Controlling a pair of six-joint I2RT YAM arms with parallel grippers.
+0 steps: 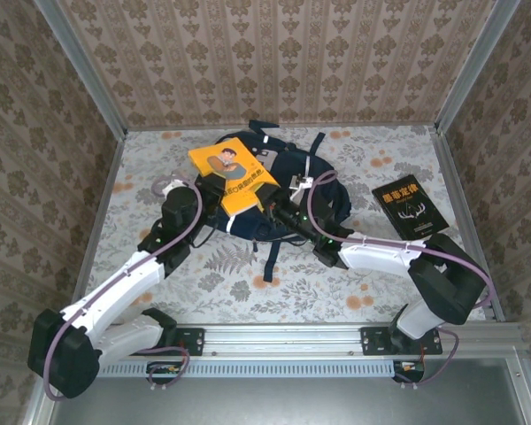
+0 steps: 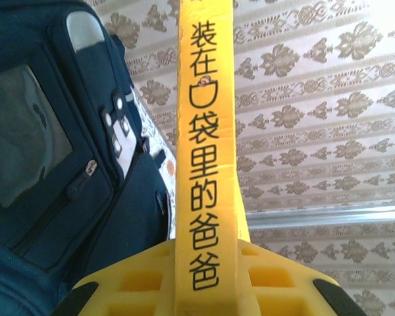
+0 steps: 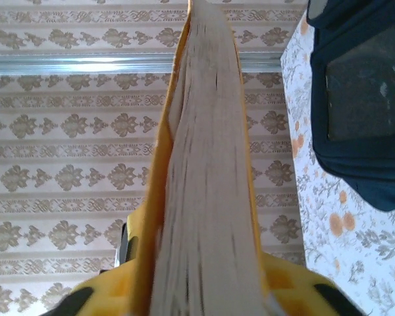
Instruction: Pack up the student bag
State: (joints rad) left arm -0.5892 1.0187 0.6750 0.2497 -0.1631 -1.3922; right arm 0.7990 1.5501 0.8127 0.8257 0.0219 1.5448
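The navy-blue student bag [image 1: 292,181] lies flat in the middle of the table, partly under a yellow book [image 1: 233,174] that is held above it. My left gripper [image 1: 211,189] is shut on the book's left edge. In the left wrist view the yellow spine [image 2: 204,164] with black characters runs between that gripper's [image 2: 204,293] jaws, with the bag [image 2: 52,164] to the left. My right gripper [image 1: 270,205] is shut on the book's right side. In the right wrist view the book's page edge [image 3: 207,164] fills its [image 3: 207,299] jaws, with the bag [image 3: 362,112] at the upper right.
A black book [image 1: 410,206] lies on the floral tablecloth to the right of the bag. A small whitish camera mount sits on the left arm. Wallpapered walls with metal corner posts close in the table on three sides.
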